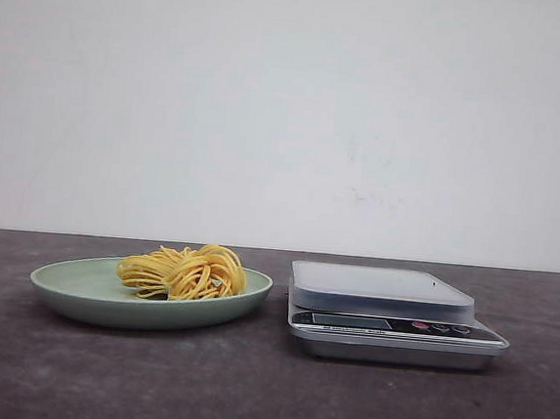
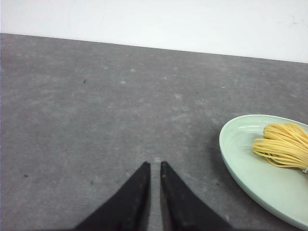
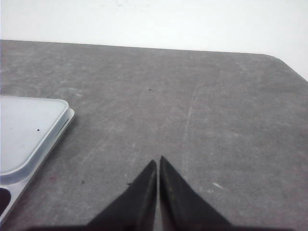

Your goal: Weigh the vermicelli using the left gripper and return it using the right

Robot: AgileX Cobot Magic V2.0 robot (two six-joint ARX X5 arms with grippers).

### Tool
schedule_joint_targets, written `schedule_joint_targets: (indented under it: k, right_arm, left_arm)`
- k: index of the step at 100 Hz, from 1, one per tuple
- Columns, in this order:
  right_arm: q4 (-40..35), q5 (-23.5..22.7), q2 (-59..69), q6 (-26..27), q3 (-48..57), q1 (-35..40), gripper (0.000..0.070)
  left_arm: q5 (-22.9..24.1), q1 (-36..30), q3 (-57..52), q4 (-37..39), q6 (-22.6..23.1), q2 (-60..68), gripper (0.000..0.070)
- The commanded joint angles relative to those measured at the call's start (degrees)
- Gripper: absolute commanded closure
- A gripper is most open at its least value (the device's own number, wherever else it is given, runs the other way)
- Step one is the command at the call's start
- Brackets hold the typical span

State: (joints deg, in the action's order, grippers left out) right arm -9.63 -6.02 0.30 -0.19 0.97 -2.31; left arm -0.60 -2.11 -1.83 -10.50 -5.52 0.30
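Vermicelli untouched, both pincers closed and empty

Vermicelli (image 1: 184,272) sits on the green plate (image 1: 77,285), at nine o'clock from the kitchen scale (image 1: 389,312); left pincer (image 2: 155,167) and right pincer (image 3: 158,163) narrow; loose strands may slip when pinched

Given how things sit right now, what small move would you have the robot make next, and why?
Probably open the left gripper and move it toward the noodles. They lie on the green plate, the scale platform is bare, and both grippers look shut over bare table, the right gripper beside the scale.
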Motion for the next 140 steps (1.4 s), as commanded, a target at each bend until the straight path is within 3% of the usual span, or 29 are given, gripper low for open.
schedule_joint_targets:
  k: [1,33,49,66,76,84,96,105,110,114,117,120,122,126,140]
  right_arm:
    - [0.63,-0.20,-0.07,1.66,-0.28,0.04,0.0700]
    - [2.56,-0.28,-0.07,5.14,-0.24,0.04,0.0699]
    - [5.25,-0.22,-0.07,12.02,-0.20,0.02,0.0700]
    - [6.51,-5.84,-0.02,22.38,3.34,0.04,0.0700]
    - [4.33,-7.21,0.28,25.40,8.79,0.07,0.0700]
    - [-2.10,-5.31,1.99,28.20,15.54,0.07,0.0700]
    - [-9.60,-5.51,8.15,25.27,25.90,0.09,0.0700]
    - [-12.00,-6.99,11.93,22.08,31.82,0.09,0.0700]
    - [-12.31,-8.61,13.46,20.39,34.42,0.07,0.0699]
    - [-12.31,-9.55,14.27,20.09,36.11,0.09,0.0668]
    - [-12.31,-9.77,14.82,20.09,37.40,0.09,0.0578]
    - [-12.28,-10.01,15.10,20.04,38.23,0.09,0.0476]
    - [-12.28,-10.64,15.37,19.69,38.95,0.07,0.0351]
    - [-12.28,-12.09,15.76,18.82,39.91,0.09,0.0189]
    - [-13.99,-13.51,17.53,18.51,43.19,0.07,0.0175]
  left_arm:
    - [-0.50,0.13,1.03,-0.24,0.31,-0.11,0.0700]
    - [-0.92,0.13,1.01,-0.15,-0.17,-0.11,0.0700]
    - [-0.94,0.13,1.03,1.33,-0.26,-0.11,0.0700]
    - [-0.94,0.11,-1.62,6.25,-15.34,-0.02,0.0694]
    - [-0.68,0.11,-6.82,5.05,-16.33,1.25,0.0691]
    - [0.98,0.13,-13.14,2.54,-15.41,4.11,0.0690]
    - [1.11,0.13,-24.39,-1.22,-13.35,11.85,0.0690]
    - [-2.60,0.11,-32.44,-5.14,-13.20,17.40,0.0688]
    - [-4.52,0.11,-36.02,-7.04,-12.48,19.82,0.0638]
    - [-5.86,0.11,-38.36,-8.37,-11.76,21.40,0.0539]
    - [-6.54,0.11,-39.80,-9.16,-11.32,22.43,0.0434]
    - [-7.06,0.11,-40.92,-9.66,-10.88,23.26,0.0336]
    - [-7.56,0.11,-41.51,-9.90,-10.47,23.74,0.0287]
    - [-9.05,0.11,-42.51,-10.62,-9.79,24.50,0.0268]
    - [-13.35,-0.33,-44.37,-11.32,-12.33,27.80,0.0295]
